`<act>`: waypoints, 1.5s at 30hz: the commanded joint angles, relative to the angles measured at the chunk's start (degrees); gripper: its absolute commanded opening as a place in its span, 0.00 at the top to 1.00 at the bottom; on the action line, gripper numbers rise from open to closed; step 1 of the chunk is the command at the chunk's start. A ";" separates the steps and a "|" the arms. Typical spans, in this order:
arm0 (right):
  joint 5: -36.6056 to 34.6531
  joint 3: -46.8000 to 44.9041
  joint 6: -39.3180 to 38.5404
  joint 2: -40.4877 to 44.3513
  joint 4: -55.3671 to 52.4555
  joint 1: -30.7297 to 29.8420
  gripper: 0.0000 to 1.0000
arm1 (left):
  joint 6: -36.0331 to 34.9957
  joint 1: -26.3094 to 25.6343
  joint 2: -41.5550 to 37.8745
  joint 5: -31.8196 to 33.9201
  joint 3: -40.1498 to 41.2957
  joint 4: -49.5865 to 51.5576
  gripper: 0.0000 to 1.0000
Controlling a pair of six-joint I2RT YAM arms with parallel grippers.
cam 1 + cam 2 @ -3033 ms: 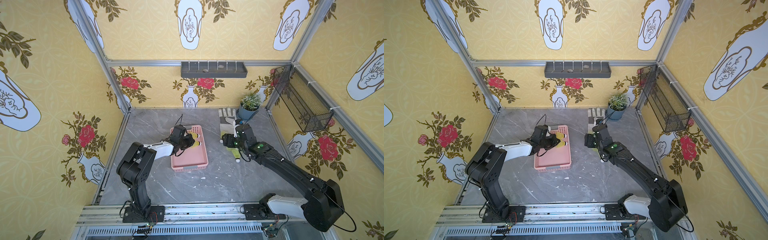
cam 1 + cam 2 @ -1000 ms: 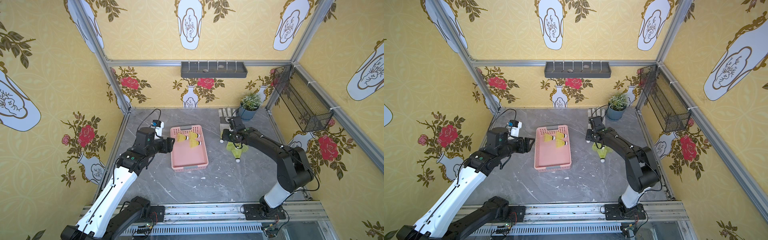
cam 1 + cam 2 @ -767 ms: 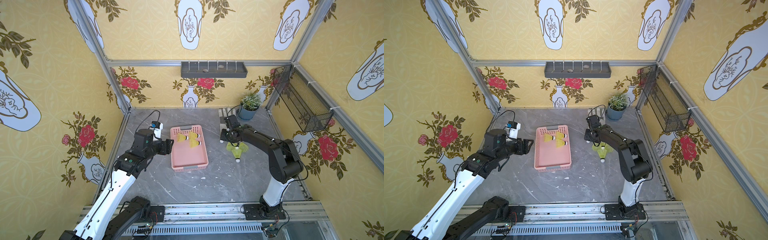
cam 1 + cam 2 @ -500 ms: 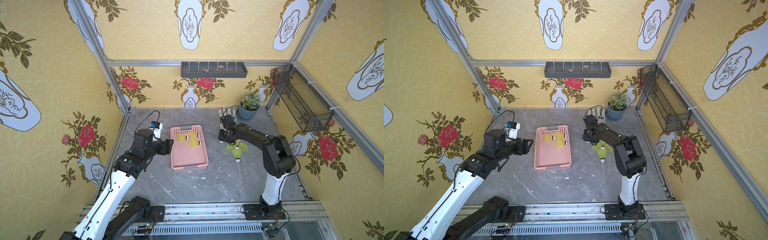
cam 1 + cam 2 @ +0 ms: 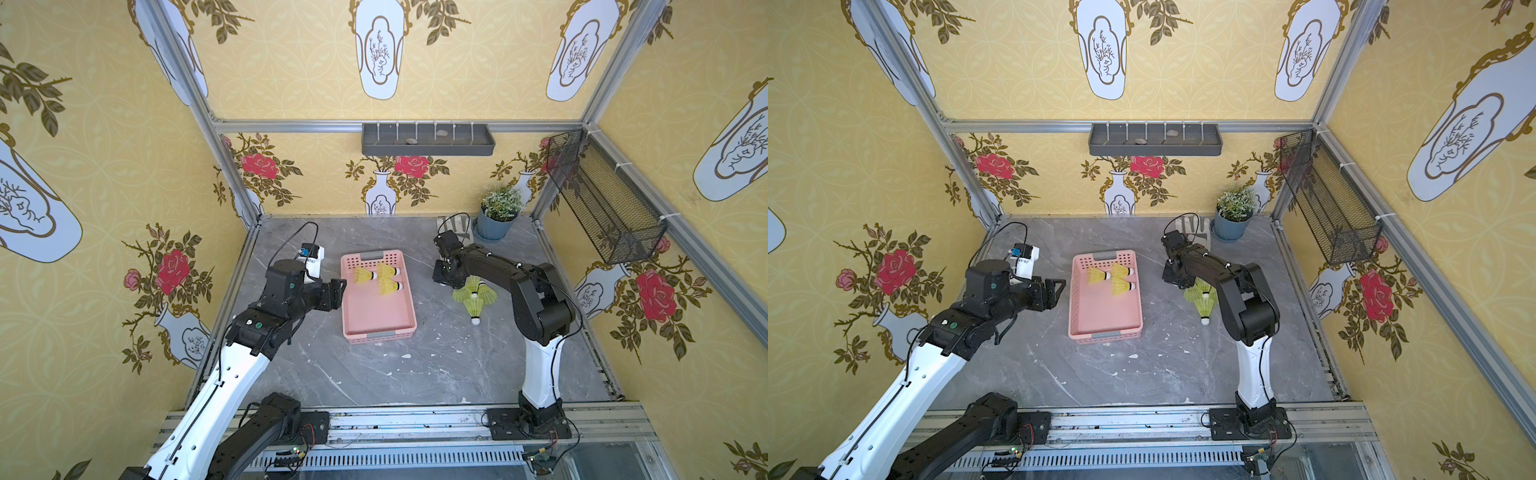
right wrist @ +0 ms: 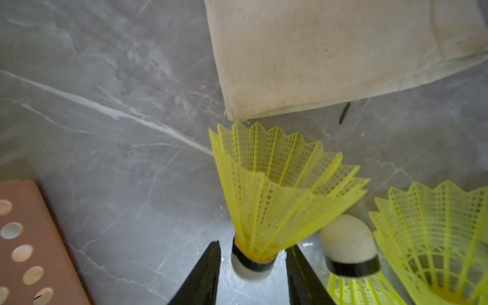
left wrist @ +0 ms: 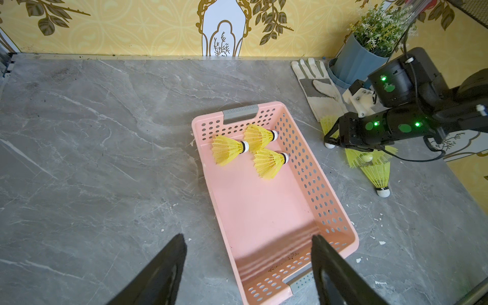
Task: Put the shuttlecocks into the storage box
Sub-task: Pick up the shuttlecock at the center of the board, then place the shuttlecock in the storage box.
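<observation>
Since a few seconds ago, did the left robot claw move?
Yes. The left gripper was over the pink basket; now it has pulled back off it, past its long side, and sits open beside it.

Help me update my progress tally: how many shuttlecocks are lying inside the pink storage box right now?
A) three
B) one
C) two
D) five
A: the left wrist view shows three shuttlecocks lying close together at one end of the storage box, and the rest of its floor is bare.
</observation>
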State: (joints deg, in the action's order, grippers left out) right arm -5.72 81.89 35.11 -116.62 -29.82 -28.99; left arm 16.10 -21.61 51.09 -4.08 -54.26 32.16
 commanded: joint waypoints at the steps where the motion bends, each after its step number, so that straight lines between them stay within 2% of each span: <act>1: -0.70 0.47 1.13 -0.76 0.37 -0.08 0.57 | -0.70 0.07 -0.10 -0.04 0.47 -0.52 0.23; 6: -1.10 0.75 1.36 -1.77 0.93 -0.19 0.61 | -0.61 0.09 -0.11 -0.14 0.56 -0.59 0.23; 12: -1.66 0.25 1.33 -1.40 2.06 -0.67 0.72 | -0.45 0.07 -0.11 -0.65 0.65 -0.85 0.23; 17: -2.82 -2.45 -1.08 2.00 5.64 -1.97 0.76 | -0.36 0.09 0.05 -1.31 0.82 -1.05 0.23; 21: -1.71 -6.80 -5.96 6.68 11.00 -3.41 0.77 | -0.43 0.06 0.41 -3.25 1.00 -1.68 0.23; 26: 4.36 -11.12 -14.89 12.87 15.67 -5.17 0.79 | -0.45 0.01 1.67 -8.48 0.88 -3.13 0.23; 35: 12.76 -14.51 -26.95 22.97 17.09 -9.21 0.81 | -0.76 0.08 6.46 -19.66 -2.59 -7.01 0.24; 45: 23.65 -12.46 -33.69 28.94 10.81 -11.26 0.83 | -7.03 0.07 15.87 -33.26 -10.92 -6.13 0.27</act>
State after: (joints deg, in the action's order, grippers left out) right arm 13.54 68.40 4.40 -88.40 -16.36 -39.70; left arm 12.36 -21.61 65.49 -30.85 -63.88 26.55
